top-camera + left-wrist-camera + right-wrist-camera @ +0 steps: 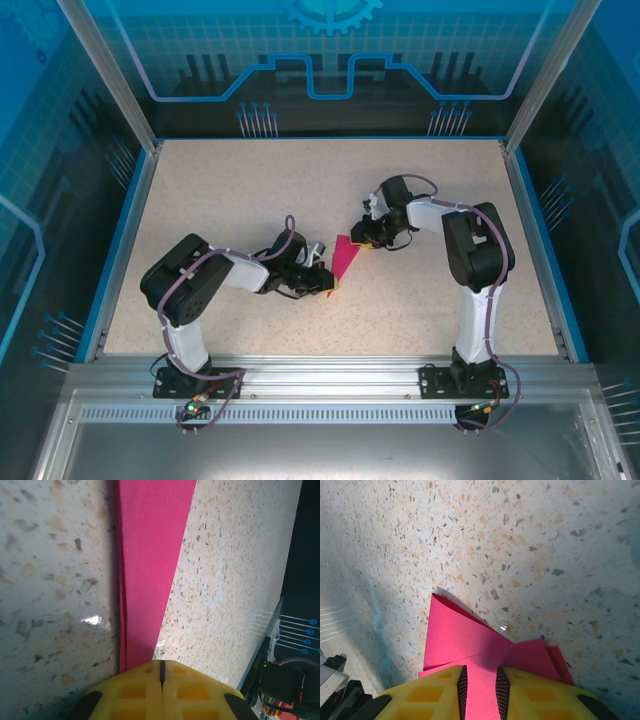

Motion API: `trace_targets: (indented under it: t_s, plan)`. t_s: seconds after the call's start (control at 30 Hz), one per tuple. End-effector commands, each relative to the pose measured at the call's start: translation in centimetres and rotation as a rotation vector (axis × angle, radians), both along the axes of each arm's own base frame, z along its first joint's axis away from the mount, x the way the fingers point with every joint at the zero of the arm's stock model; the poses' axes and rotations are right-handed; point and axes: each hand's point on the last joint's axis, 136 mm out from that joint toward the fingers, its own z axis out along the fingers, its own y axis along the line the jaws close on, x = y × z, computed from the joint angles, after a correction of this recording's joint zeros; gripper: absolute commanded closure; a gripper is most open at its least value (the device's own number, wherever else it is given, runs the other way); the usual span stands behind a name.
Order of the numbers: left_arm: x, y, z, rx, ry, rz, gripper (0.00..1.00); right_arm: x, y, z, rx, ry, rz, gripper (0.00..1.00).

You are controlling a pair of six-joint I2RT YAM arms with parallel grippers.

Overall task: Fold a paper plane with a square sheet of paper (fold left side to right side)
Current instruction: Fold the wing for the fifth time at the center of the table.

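Observation:
The magenta-pink paper (345, 260) lies on the table folded into a narrow pointed dart, wide at the far end and tapering toward the near left. My left gripper (322, 279) rests at its narrow near tip. In the left wrist view its yellow fingers (135, 690) are shut together and sit on the end of the paper (150, 555), which has a long crease along its left edge. My right gripper (366, 238) is at the wide far end. Its jaws (480, 675) are open, straddling the layered folds of the paper (465, 635), which lie flat under them.
The speckled beige table (240, 190) has a blue raised rim (122, 250) on its sides. A metal rail (320, 378) carrying both arm bases runs along the near edge. Blue transparent panels (330, 60) stand behind.

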Motion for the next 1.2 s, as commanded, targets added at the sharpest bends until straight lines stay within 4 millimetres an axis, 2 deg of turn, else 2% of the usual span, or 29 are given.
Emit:
trace_targets:
  t_s: [0.0,0.23,0.47,0.57,0.63,0.8,0.9,1.07,1.17]
  plan:
    - [-3.7,3.6,-4.7,0.167,0.181,0.032,0.98,2.9,-5.3,-3.4,-0.16,-0.037,-0.107,0.73]
    - [-3.6,3.5,-4.6,0.163,0.178,0.032,0.98,3.3,-6.1,-3.3,-0.157,-0.035,-0.124,0.73]
    - [-4.1,4.1,-4.7,0.181,0.185,0.037,0.98,2.8,-5.5,-3.5,-0.133,-0.015,-0.111,0.73]
    - [-4.0,4.7,-3.7,0.17,0.171,0.054,0.98,2.3,-5.2,-3.6,-0.126,-0.006,-0.102,0.73]
    - [-3.5,4.5,-1.7,0.133,0.131,0.051,0.98,2.0,-4.7,-3.5,-0.118,-0.005,-0.093,0.73]
    - [-1.5,3.3,4.5,0.089,-0.001,0.01,0.94,1.4,-3.9,-3.1,-0.116,-0.01,-0.076,0.73]
    - [-0.1,1.9,6.4,0.043,-0.035,-0.011,0.92,1.3,-3.7,-3.2,-0.118,-0.009,-0.077,0.73]
    - [2.9,-0.8,6.4,0.007,-0.044,-0.049,0.87,1.1,-3.4,-3.3,-0.115,-0.003,-0.074,0.73]
    - [4.5,-2.1,5.3,0.009,-0.032,-0.066,0.84,1.0,-3.3,-3.4,-0.114,-0.002,-0.071,0.73]
